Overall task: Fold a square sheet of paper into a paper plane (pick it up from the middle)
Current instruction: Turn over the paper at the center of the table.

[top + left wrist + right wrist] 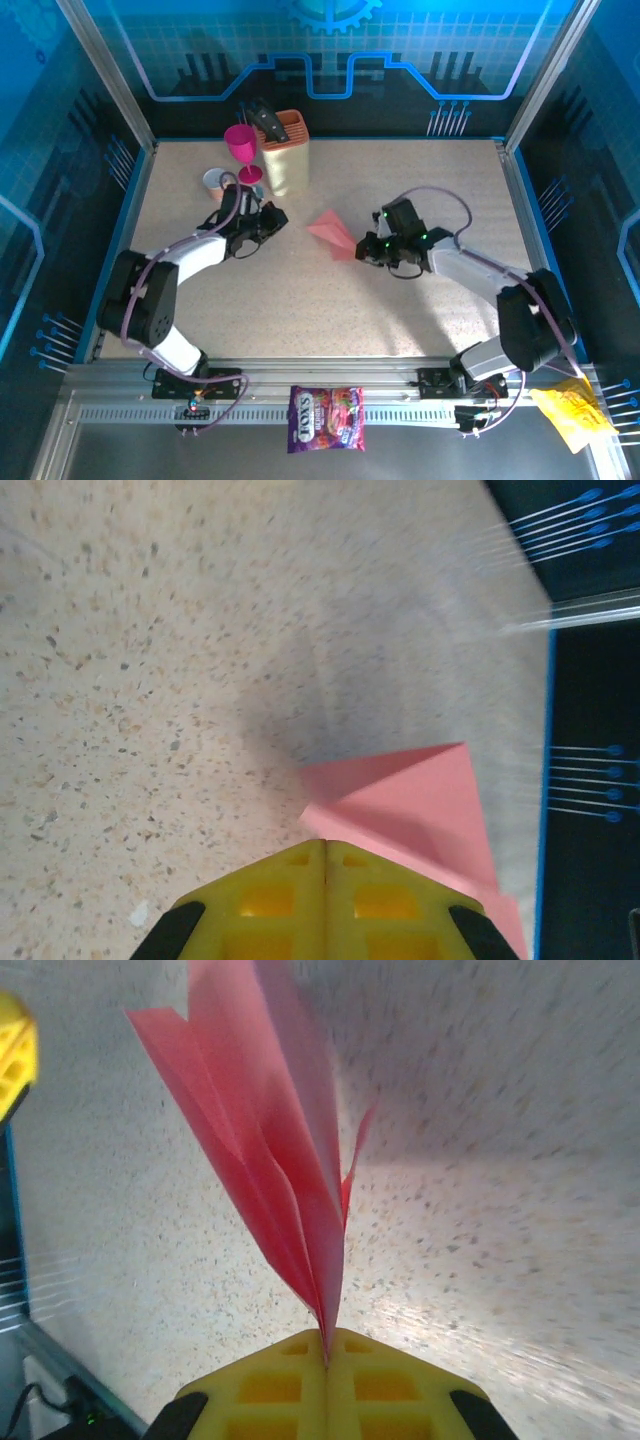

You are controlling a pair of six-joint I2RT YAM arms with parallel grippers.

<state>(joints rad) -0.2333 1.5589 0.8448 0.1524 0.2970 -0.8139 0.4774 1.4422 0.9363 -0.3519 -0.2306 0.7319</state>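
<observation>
The square sheet of paper stands folded into a pink-red paper plane, a pointed dart shape near the middle of the table. My right gripper is shut on the plane's folded ridge, and the layers fan up from between the yellow pads at the right gripper. My left gripper is to the left of the plane, a little apart from it. In the left wrist view the left gripper is shut with nothing in it, and the pink paper lies just beyond its tips.
A beige knife block, a magenta goblet and a small round dish stand at the back left. A purple candy bag and a crinkled yellow wrapper lie on the near rail.
</observation>
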